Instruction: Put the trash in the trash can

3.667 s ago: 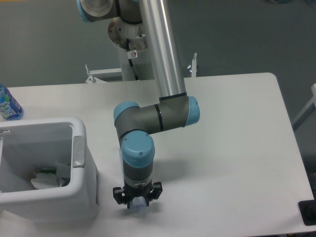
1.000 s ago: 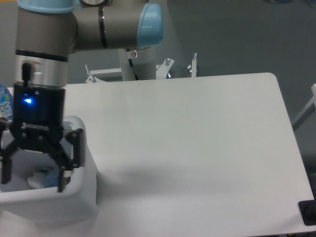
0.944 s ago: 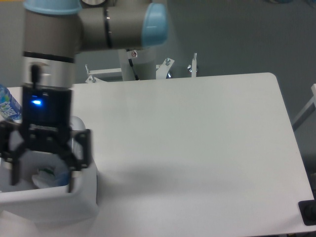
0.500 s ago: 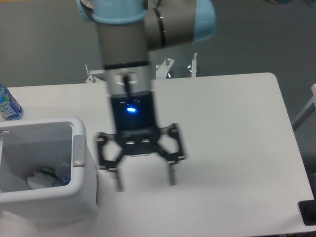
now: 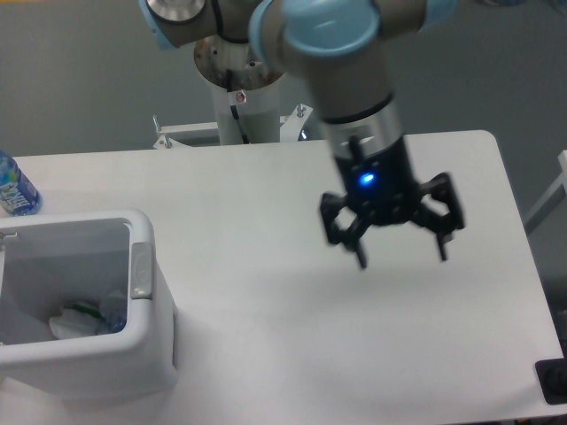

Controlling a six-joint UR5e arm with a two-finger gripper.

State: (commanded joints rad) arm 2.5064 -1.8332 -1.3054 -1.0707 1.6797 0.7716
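The white boxy trash can (image 5: 152, 341) stands at the front left of the table, with a grey tab (image 5: 140, 270) on its right rim. Inside it lies the crumpled white paper packet (image 5: 71, 323), with a clear plastic piece (image 5: 112, 310) beside it; a red-and-white label does not show. My gripper (image 5: 401, 258) hangs open and empty above the right half of the table, far from the can, with a blue light lit on its body.
A blue-labelled water bottle (image 5: 14, 188) stands at the far left edge behind the can. The arm's base and mounting brackets (image 5: 239, 106) are at the table's back edge. A dark object (image 5: 554, 381) sits at the front right corner.
My gripper held a clear piece low on the table just right of the can, then opened over the can and let the piece fall in. It has since swung right, open and empty.
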